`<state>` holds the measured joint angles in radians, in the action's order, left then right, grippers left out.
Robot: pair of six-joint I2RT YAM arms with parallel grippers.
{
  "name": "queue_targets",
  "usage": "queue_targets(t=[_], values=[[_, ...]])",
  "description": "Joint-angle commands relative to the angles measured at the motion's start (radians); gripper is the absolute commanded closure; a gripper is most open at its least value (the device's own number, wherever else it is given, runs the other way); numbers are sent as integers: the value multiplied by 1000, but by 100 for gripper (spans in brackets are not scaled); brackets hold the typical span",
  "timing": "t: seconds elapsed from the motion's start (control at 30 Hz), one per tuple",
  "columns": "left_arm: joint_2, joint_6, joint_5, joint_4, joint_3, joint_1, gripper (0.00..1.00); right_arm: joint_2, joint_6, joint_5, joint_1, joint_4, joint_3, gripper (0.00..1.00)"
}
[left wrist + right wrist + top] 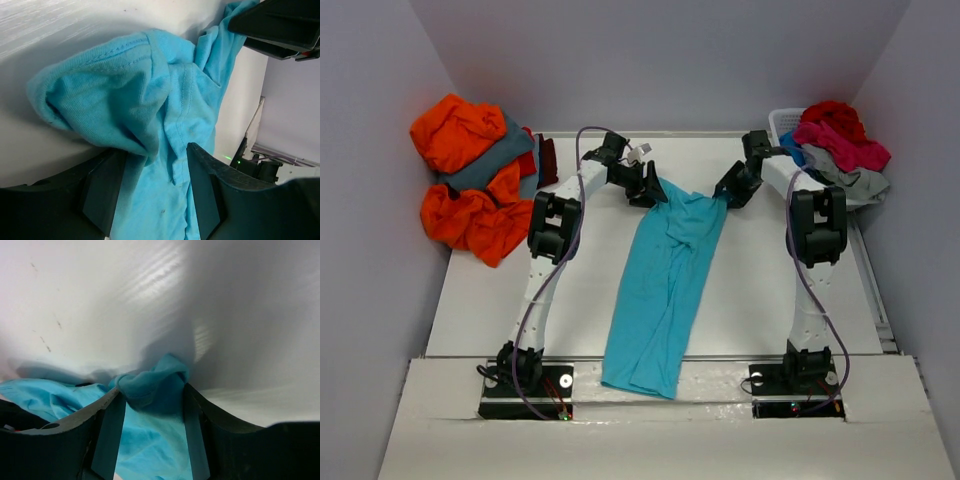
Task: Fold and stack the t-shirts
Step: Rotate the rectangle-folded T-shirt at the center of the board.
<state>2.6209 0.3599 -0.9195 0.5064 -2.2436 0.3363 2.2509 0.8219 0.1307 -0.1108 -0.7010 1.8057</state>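
A turquoise t-shirt [665,290] lies lengthwise down the middle of the white bench [770,300]. Its lower hem hangs over the bench's near edge between the two arm bases, and its upper end reaches towards the far half of the bench. The cloth is folded in on itself into a long, narrow, creased strip.

The left claw [650,190] sits at the upper left corner of that strip, over the far middle of the bench. In the left wrist view the left claw [155,165] stands partly open, with a bunched fold of the turquoise t-shirt [115,95] filling the gap. Both dark fingers [102,192] are closing on the cloth, but it does not yet have hold of the shirt.

The right claw [725,195] is at the upper right corner of the strip. In its own wrist view the right claw [152,400] is also about half open, and a wad of the turquoise t-shirt [150,385] is between the fingers [112,432]. The wad lies just above the bench surface, not yet pinched.

Beyond the bench's far left corner sits a heap of crumpled shirts: orange [455,130], slate grey [490,165], and a maroon one [548,160] at the edge. At the bench's far right corner a white basket [782,122] holds more shirts, with red [830,115], pink [840,145] and light grey [860,185] showing.
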Motion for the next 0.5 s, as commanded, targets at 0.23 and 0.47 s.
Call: queue_targets(t=[0.23, 0.47], values=[[-1, -39, 289, 109, 56, -46, 50, 136, -89, 76, 3, -77, 164, 78], [-22, -9, 384, 95, 50, -65, 67, 151, -144, 73, 3, -132, 237, 79]])
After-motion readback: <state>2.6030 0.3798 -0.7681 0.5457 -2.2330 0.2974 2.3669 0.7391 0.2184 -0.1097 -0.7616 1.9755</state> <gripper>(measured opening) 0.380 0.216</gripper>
